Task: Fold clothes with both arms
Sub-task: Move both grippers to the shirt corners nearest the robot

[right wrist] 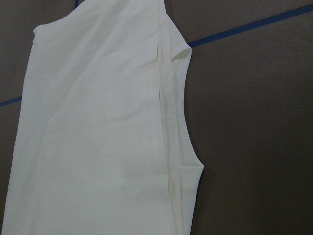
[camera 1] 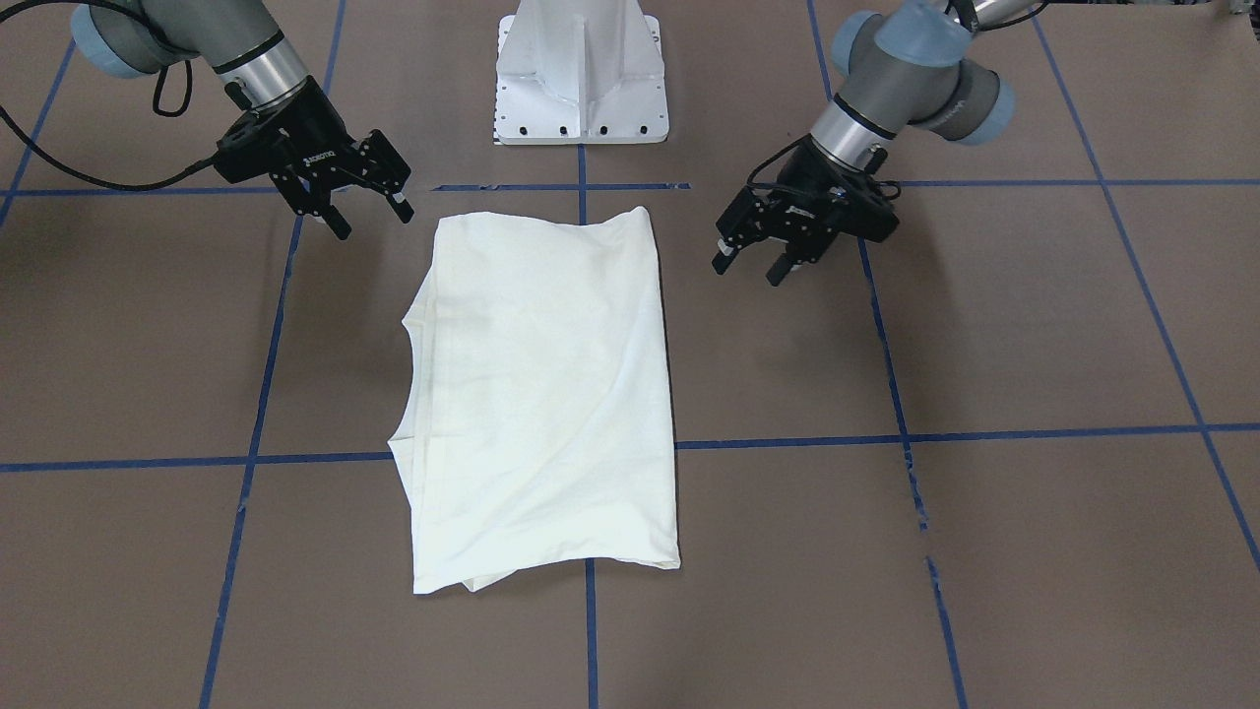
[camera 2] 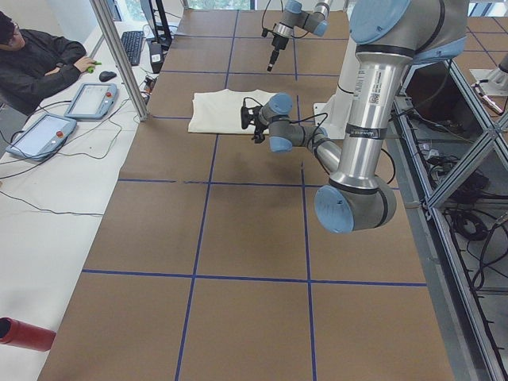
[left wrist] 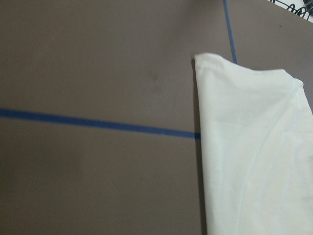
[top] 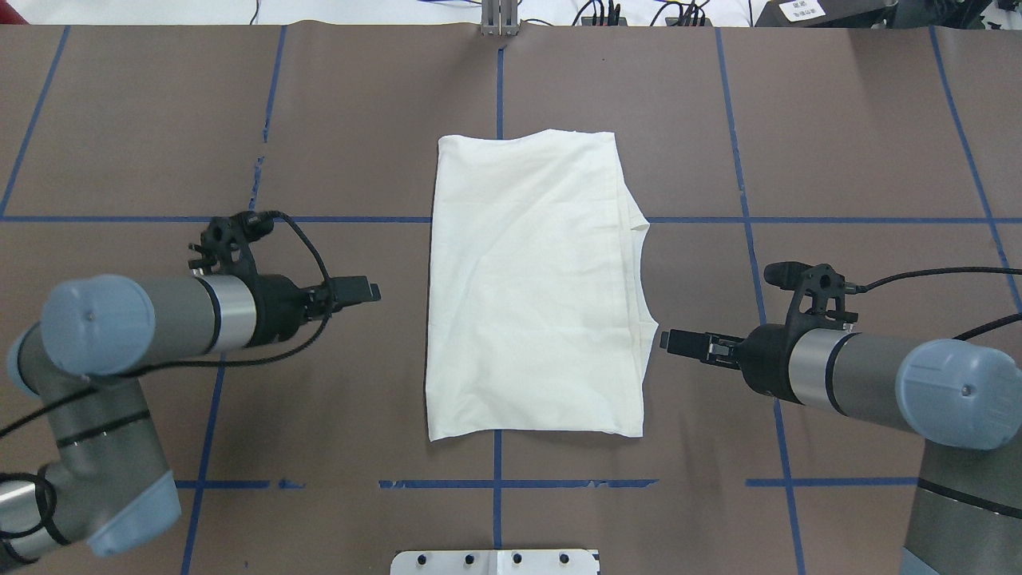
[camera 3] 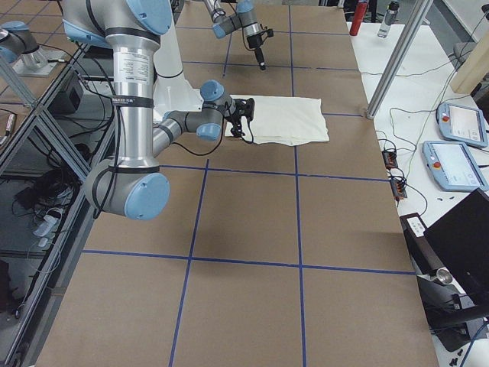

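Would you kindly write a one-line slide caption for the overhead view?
Folded cream shirt on the brown table, flanked by the left end effector and right end effector, neither holding it.

The T-shirt [top: 531, 287] lies flat at the middle of the desk [top: 838, 120], straight out in front of the pedestal base [camera 1: 581, 74]. The 2 claws flank it, neither touching it. The left claw [camera 1: 753, 264] is near its left edge. The right claw [camera 1: 372, 219] is just beside its right edge, by the neckline.
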Robot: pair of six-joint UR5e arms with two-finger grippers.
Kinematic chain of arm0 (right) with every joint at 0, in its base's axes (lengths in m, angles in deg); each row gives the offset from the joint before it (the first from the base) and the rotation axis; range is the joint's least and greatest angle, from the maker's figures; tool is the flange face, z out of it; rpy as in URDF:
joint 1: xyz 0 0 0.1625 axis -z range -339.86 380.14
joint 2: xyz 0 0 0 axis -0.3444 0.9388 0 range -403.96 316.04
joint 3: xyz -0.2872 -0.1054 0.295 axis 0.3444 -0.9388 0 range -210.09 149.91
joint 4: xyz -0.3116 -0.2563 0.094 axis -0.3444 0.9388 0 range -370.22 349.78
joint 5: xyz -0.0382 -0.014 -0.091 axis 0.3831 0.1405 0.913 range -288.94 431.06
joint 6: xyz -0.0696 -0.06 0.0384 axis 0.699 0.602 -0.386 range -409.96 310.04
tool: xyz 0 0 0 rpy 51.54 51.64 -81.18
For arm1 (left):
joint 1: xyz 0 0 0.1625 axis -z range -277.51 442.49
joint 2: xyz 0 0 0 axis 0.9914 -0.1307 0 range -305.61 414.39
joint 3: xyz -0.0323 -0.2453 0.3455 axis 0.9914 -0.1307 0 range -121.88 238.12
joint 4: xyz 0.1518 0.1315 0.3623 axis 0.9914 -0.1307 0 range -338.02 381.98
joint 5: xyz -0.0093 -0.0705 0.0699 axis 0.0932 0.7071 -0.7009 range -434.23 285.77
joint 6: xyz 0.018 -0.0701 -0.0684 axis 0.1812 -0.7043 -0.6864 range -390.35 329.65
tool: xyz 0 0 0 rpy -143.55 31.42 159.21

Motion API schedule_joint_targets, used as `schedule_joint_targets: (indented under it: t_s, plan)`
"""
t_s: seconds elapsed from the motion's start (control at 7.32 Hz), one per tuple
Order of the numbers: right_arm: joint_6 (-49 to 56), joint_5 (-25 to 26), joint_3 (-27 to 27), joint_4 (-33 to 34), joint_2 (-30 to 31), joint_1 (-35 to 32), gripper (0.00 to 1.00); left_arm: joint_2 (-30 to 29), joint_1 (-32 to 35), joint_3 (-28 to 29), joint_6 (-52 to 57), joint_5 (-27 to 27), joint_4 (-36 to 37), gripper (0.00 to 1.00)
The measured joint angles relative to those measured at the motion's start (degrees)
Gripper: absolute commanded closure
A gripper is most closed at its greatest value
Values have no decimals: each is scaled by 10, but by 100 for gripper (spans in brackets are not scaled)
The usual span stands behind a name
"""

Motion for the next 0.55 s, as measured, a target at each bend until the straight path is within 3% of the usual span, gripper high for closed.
schedule_joint_targets:
  t_s: [0.14,0.55]
  plan:
    - [-11,0,4,-3,7,-1,0,-1,-50,-3,-78,-43,7,42]
    - [-18,1,4,-5,10,-2,0,-22,-127,3,-162,-103,42,42]
